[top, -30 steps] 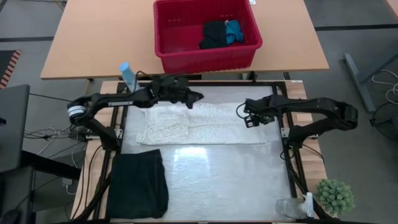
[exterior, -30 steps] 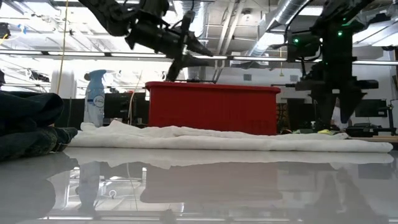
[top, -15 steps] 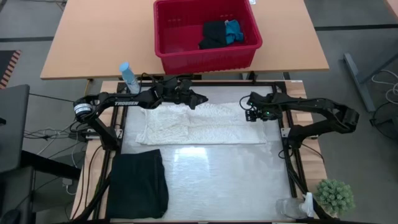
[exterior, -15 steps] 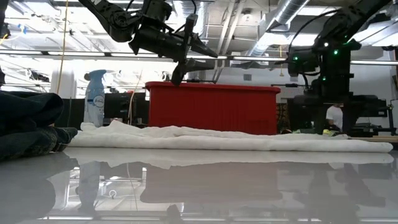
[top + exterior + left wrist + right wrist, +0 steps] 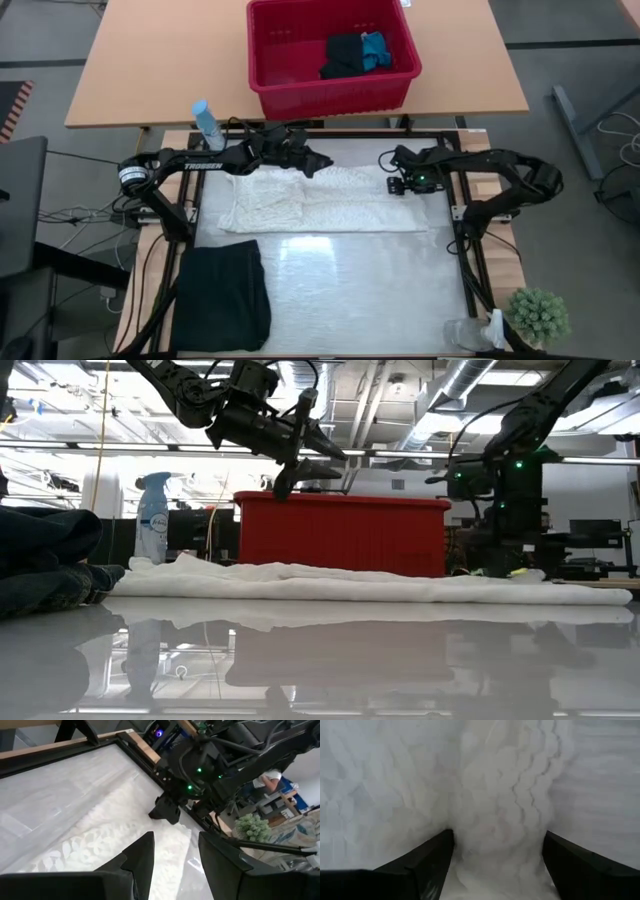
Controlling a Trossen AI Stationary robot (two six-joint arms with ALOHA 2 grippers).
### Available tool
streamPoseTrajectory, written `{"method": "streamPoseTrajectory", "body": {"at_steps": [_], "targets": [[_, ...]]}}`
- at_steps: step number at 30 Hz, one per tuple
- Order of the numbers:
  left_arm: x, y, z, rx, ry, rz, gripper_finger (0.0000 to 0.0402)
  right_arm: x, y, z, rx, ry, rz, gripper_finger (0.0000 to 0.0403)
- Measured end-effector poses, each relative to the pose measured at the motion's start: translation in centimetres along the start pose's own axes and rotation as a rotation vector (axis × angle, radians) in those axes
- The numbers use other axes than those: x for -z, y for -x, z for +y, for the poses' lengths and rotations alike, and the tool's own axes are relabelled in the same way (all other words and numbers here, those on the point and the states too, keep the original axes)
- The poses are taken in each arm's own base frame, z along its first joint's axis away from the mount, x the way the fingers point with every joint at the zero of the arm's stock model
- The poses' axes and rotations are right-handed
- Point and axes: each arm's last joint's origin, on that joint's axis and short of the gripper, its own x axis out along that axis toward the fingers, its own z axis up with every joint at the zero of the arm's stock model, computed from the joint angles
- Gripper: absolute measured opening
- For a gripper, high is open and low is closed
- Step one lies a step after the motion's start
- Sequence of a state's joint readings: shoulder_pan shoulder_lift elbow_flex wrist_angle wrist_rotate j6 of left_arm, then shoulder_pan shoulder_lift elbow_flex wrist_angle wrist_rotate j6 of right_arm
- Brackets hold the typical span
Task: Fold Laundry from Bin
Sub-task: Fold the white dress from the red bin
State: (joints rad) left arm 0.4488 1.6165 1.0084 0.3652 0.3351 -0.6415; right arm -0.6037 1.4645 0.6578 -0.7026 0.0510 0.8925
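- High view shows the white crinkled garment (image 5: 320, 200) lying flat on the near table, spread out so it can be folded.
- Right gripper (image 5: 398, 186) points down at the garment's right edge, its fingers spread wide on both sides of the cloth, likely to grab it.
- Left gripper (image 5: 318, 163) hangs above the garment's far edge, fingers partly apart, holding nothing.
- A black garment (image 5: 222, 296) lies folded at the near left corner.
- Behind, the red bin (image 5: 330, 52) sits on the wooden table (image 5: 150, 60), with black and blue laundry (image 5: 355, 53) waiting inside.
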Motion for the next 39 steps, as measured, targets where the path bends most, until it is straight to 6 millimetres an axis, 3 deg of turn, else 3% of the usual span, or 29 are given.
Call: {"method": "streamPoseTrajectory", "body": {"at_steps": [9, 18, 25, 39], "targets": [[0.0, 0.1, 0.3, -0.013, -0.010, 0.008, 0.0144, 0.0, -0.5, 0.3, -0.001, -0.077, 0.027, 0.0228], [-0.9, 0.6, 0.9, 0.065, -0.020, 0.051, 0.0144, -0.4, -0.3, 0.2, -0.033, -0.053, 0.055, 0.0043], [0.0, 0.7, 1.8, 0.013, -0.005, 0.170, 0.0132, -1.5, 1.7, 1.1, -0.046, -0.002, 0.021, 0.0041], [2.2, 1.2, 2.8, -0.123, -0.025, 0.352, 0.0046, -2.1, 7.1, 5.2, -0.135, 0.124, -0.081, 0.0041]]}}
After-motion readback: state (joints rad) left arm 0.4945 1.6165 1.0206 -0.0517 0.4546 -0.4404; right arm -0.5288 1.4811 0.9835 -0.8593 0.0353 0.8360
